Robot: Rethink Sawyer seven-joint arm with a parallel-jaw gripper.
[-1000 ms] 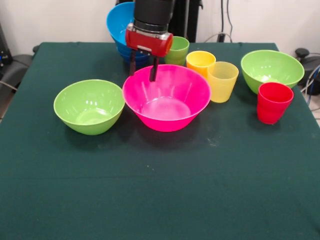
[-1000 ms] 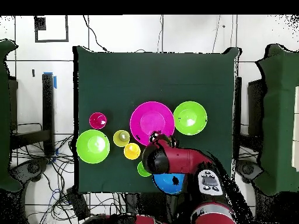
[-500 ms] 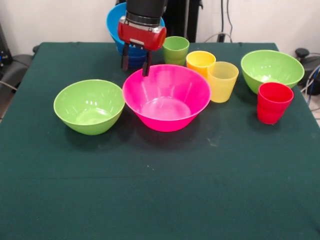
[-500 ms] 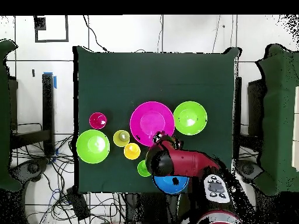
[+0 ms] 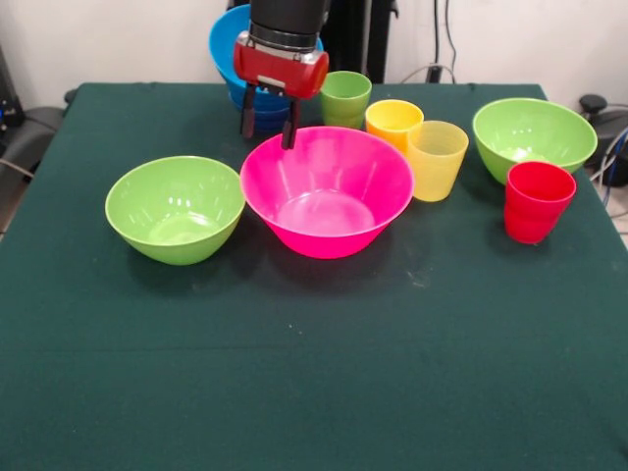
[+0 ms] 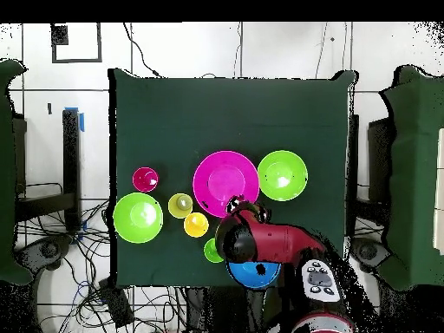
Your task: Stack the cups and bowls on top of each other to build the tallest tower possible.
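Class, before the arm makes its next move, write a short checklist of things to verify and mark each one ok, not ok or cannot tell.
1. Gripper open and empty: ok.
2. Gripper above the pink bowl far rim, beside the blue stack: ok.
3. Pink bowl upright and empty: ok.
4. Blue stack upright: cannot tell, arm hides it.
5. Green cup clear of the fingers: ok.
6. Tower finished: not ok.

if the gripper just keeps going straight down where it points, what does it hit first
Probably the far rim of the pink bowl: the open gripper hangs over that edge. Depth is unclear, so it might land just behind it instead.
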